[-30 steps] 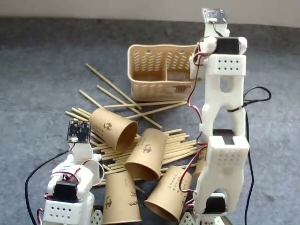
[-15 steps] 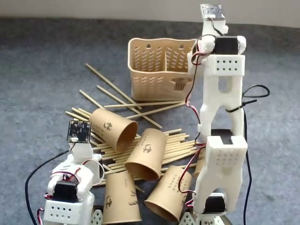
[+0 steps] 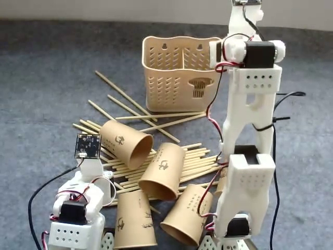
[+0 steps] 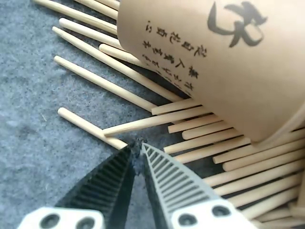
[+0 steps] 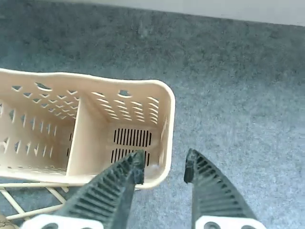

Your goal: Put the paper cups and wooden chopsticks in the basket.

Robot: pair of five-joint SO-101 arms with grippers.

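The beige two-compartment basket (image 3: 166, 88) stands at the back, beyond the pile. My right gripper (image 5: 164, 164) straddles its end wall (image 5: 167, 119), one finger inside and one outside, part open. Several brown paper cups lie on their sides in front, among them one (image 3: 125, 141), another (image 3: 164, 171) and a third (image 3: 134, 220). Wooden chopsticks (image 3: 156, 121) are scattered under and behind them. My left gripper (image 4: 137, 149) is shut and holds nothing. It is low over the carpet, with its tips at the end of a chopstick (image 4: 90, 128) beside a cup (image 4: 228, 62).
Grey carpet (image 3: 47, 94) covers the table, with bare room at the left and far right. The right arm's white column (image 3: 250, 135) and its cables (image 3: 283, 104) stand over the right side of the pile. A pale wall edge runs along the back.
The right arm rose. The basket tilted and now shows its front wall. The left arm and the cups stayed put.
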